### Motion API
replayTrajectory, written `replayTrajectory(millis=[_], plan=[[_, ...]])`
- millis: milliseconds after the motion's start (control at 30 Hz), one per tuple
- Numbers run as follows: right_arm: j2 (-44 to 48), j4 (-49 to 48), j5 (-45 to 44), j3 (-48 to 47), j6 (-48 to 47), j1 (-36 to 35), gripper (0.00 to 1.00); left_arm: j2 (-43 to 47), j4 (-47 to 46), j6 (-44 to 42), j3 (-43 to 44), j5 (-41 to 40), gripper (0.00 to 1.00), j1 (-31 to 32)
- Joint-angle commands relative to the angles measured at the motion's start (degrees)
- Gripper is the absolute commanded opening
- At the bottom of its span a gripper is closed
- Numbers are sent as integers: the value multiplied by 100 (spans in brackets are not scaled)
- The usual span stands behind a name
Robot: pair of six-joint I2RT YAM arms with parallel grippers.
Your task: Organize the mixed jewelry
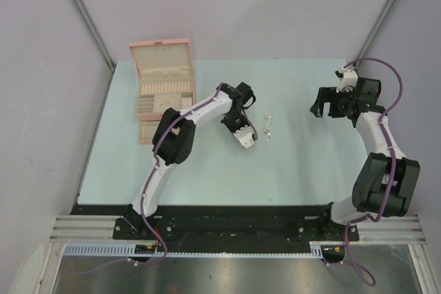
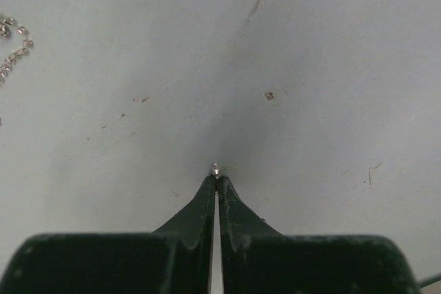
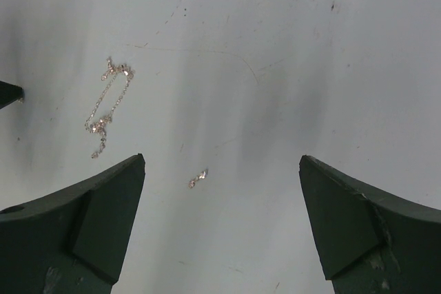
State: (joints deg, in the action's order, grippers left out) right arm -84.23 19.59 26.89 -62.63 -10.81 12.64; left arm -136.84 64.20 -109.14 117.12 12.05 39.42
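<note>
The left claw [image 2: 216,178] is pinched together at its tips on a tiny silvery stud [image 2: 216,169], low against the table [image 2: 310,46]; fine tips suit so small a piece, likely nipped for the carry to the box [image 1: 160,51], which stands open at 10 o'clock from that claw in the top view; the chain [image 3: 101,122] lies loose just beside the claw at 3 o'clock, an earring [image 3: 198,178] farther off at 4 o'clock; the right claw [image 3: 222,160] hangs spread wide off to the right of that earring, holding nothing, probably ready for it.
</note>
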Motion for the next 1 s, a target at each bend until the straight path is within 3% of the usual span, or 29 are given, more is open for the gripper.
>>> replayTrajectory(millis=[0, 133, 967], plan=[[-24, -17, 79, -83, -62, 45, 100, -89, 101, -108, -145, 262, 4, 127], [-33, -17, 105, -83, -62, 54, 100, 95, -31, 138, -339, 297, 0, 136], [38, -35, 61, -83, -35, 107, 100, 1396, -1155, 2467, -1253, 122, 0, 84]])
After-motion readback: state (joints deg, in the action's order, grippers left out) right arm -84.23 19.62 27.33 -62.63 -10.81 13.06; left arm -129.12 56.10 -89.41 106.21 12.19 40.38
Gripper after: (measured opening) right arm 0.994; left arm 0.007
